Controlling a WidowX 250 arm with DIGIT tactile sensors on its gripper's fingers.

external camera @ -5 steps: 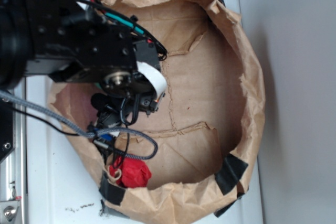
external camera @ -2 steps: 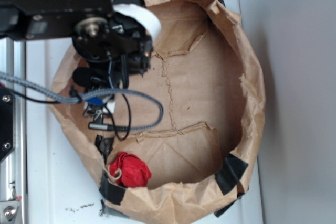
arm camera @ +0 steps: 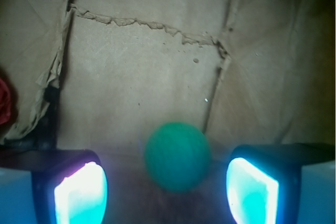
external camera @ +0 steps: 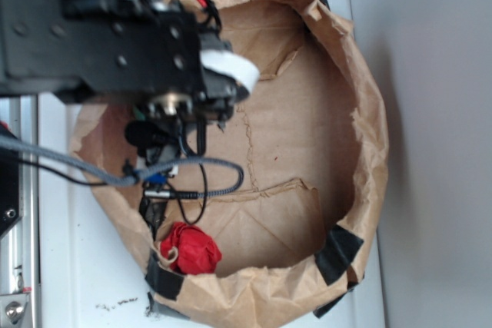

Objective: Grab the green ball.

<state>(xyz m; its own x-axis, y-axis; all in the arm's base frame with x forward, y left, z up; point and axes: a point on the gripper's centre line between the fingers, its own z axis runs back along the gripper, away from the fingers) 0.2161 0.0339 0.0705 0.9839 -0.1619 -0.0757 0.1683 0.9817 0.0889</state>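
Observation:
In the wrist view the green ball [arm camera: 177, 156] lies on the brown paper floor, between my two lit fingertips and a little ahead of them. My gripper [arm camera: 167, 198] is open, with clear gaps between the ball and each finger [arm camera: 81, 195]. In the exterior view my black arm [external camera: 115, 44] reaches over the left side of the paper bag and hides the ball.
The crumpled brown paper bag [external camera: 369, 136] forms a raised wall all around, with black tape [external camera: 338, 255] on its near rim. A red wrinkly lump [external camera: 190, 249] with a tan string lies at the bag's lower left, and shows at the wrist view's left edge [arm camera: 4, 100].
My arm swung toward the top of the picture, then came partly back down and right. The red lump has not moved.

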